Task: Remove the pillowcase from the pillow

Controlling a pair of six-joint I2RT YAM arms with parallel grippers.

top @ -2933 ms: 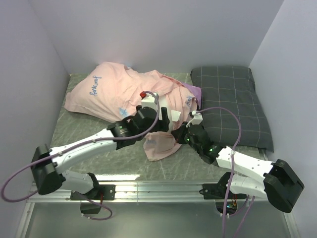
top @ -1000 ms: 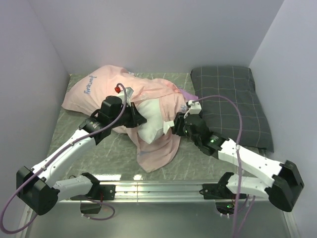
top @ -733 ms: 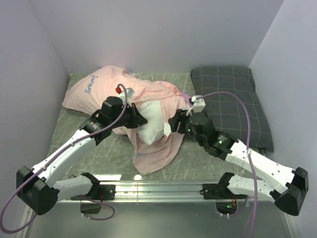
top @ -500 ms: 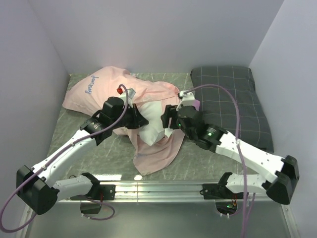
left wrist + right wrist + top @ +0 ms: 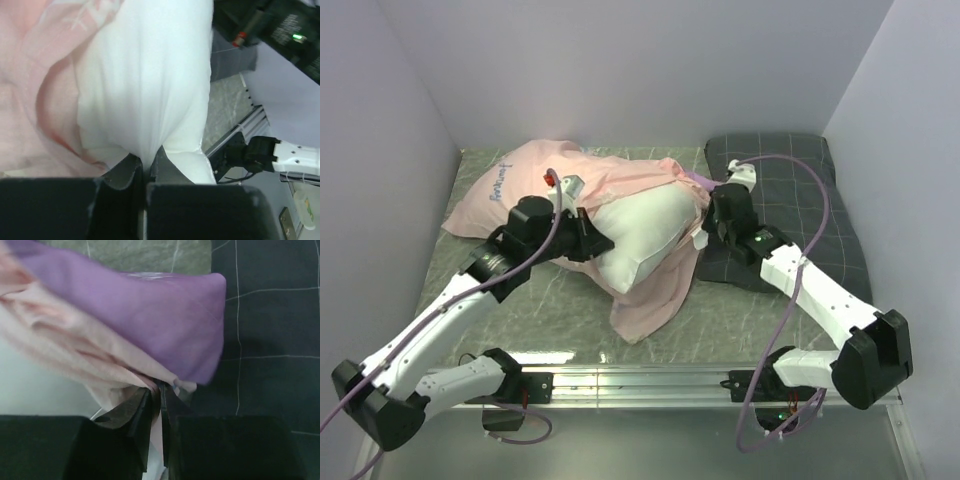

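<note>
3 pale walls (image 5: 620, 60), grey marbled tabletop (image 5: 550, 300), perhaps stone

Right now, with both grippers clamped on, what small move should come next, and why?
Probably ease the left gripper to the left while the right gripper holds. The left pinches the pillow's bare white corner, the right pinches the pillowcase edge, and the pillow's far end is inside it.

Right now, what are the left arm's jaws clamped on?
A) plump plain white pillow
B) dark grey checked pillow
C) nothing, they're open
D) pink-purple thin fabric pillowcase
A: the left wrist view shows the left arm's jaws shut on a pinched fold of the plump plain white pillow, with the pink thin fabric pillowcase lying off to the side, outside the grip.
</note>
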